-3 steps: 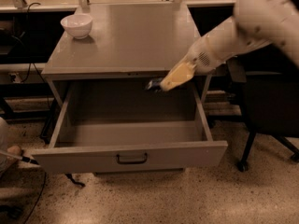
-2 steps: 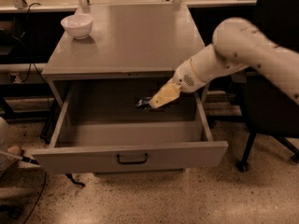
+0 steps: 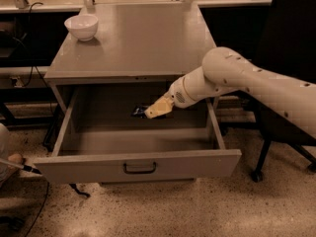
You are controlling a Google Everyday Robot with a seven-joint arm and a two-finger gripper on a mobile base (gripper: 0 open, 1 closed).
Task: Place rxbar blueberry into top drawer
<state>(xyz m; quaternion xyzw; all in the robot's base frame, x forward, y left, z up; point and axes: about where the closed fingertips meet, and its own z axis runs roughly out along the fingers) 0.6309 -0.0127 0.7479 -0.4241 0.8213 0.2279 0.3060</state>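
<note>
The top drawer of a grey-beige cabinet stands pulled wide open, its flat front panel bearing a dark curved handle. My gripper reaches from the right into the drawer's cavity, near the back. It is shut on the rxbar blueberry, a small dark navy-black wrapper that sticks out to the left of the yellowish fingers. The bar hangs above the drawer floor, not resting on it.
A white bowl sits on the cabinet top at the back left. A dark office chair stands to the right behind my arm. Cables and a pen-like object lie at the left, near the drawer's corner.
My arm has swung left and down, carrying the bar from over the drawer's back into the drawer cavity. The drawer and the bowl have not moved.
</note>
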